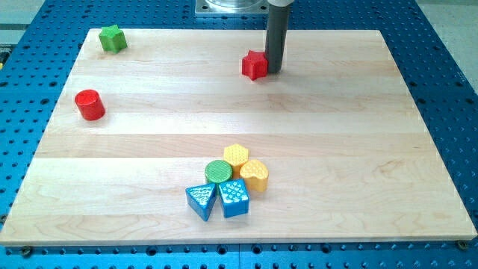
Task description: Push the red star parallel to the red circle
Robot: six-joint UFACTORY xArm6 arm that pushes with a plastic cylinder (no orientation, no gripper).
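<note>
The red star (254,66) lies near the view's top, a little right of centre. My tip (274,71) stands right against the star's right side, touching or almost touching it. The red circle (89,104) sits far to the view's left, lower than the star, near the board's left edge.
A green star (113,38) lies at the top left corner. A cluster sits at bottom centre: yellow hexagon (236,156), green circle (219,172), yellow heart (254,175), blue triangle (200,201), blue block (234,198). The wooden board (358,134) rests on a blue perforated table.
</note>
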